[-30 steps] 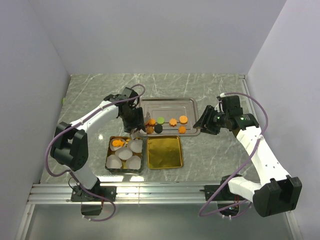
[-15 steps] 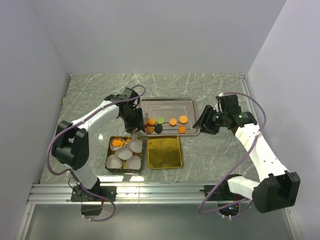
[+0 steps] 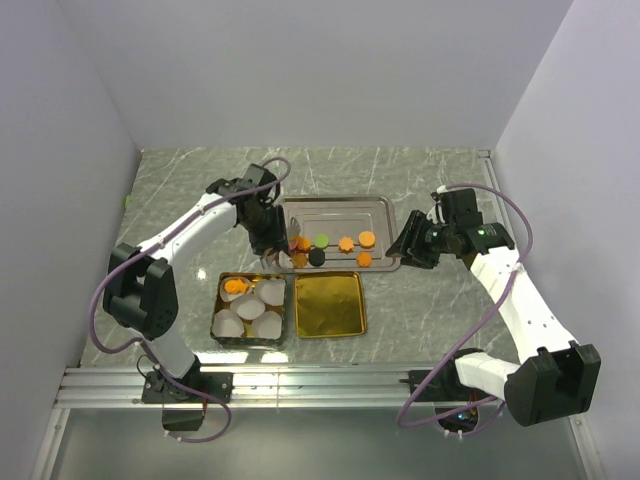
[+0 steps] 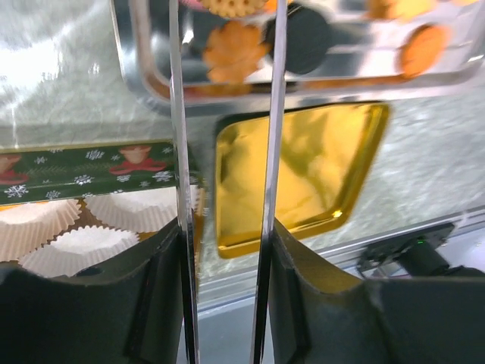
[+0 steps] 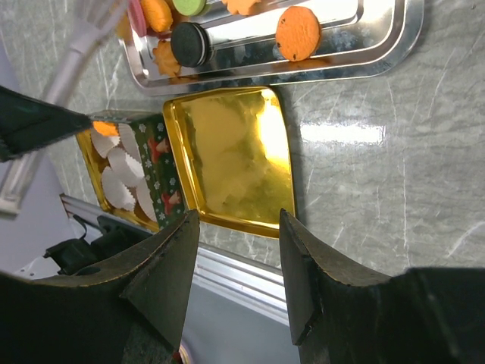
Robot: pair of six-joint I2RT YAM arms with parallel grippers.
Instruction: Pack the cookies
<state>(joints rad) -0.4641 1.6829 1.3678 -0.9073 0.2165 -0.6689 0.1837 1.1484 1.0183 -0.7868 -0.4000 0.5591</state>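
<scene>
Several cookies lie on the silver tray point(image 3: 335, 208): orange discs and flowers point(image 3: 346, 243), a green one point(image 3: 322, 240) and a black one point(image 3: 317, 256). One orange cookie point(image 3: 236, 287) sits in a paper cup in the tin point(image 3: 222, 300). My left gripper point(image 3: 262, 228) is shut on metal tongs point(image 4: 176, 114), whose blades reach over the tray's left end. In the left wrist view the blades flank an orange cookie point(image 4: 231, 6) at the top edge, with a flower cookie point(image 4: 233, 53) just below. My right gripper point(image 3: 410, 250) hovers open beside the tray's right end, holding nothing.
The green Christmas tin holds several white pleated paper cups point(image 3: 258, 310). Its gold lid point(image 3: 330, 304) lies face up to the right of it, just in front of the tray. In the right wrist view the lid point(image 5: 235, 159) lies between tray rim point(image 5: 394, 45) and table edge.
My left gripper has risen slightly at the tray's left end, and the tong blades have drawn closer together. The right arm has barely shifted.
</scene>
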